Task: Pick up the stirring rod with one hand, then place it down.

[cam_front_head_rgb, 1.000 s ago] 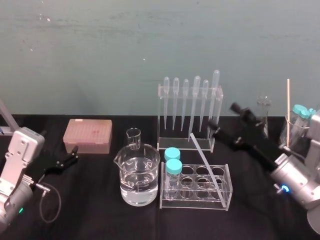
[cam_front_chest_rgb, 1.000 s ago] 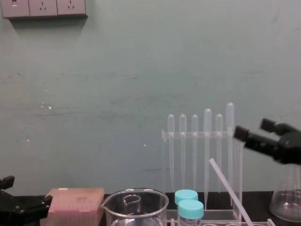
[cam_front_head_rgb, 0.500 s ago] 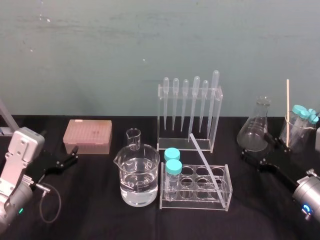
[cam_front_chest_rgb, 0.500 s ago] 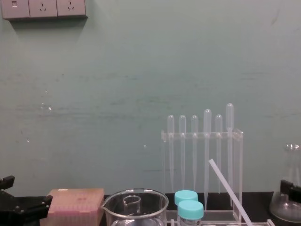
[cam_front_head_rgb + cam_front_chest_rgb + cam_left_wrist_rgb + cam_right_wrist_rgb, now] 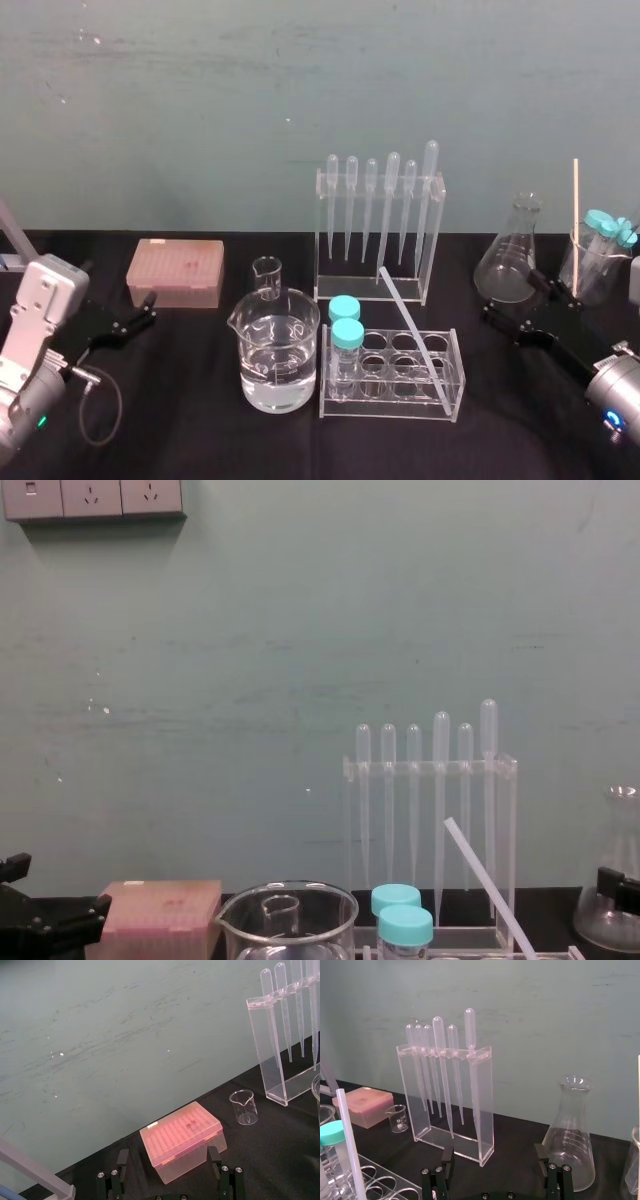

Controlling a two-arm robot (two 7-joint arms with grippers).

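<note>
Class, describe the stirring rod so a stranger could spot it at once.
Start at the clear test-tube rack in the table's middle, before the tall pipette stand. The stirring rod leans slanted across it: a plain translucent-white stick, evenly thick, whereas the pipettes behind hang upright with bulb tops.

Left arm sits low at far left, silver wrist angled inward. Left hand points forward-right, empty, fingers spread wide. Right arm is low at far right. Right hand points forward-left, also empty, fingers spread wide.
</note>
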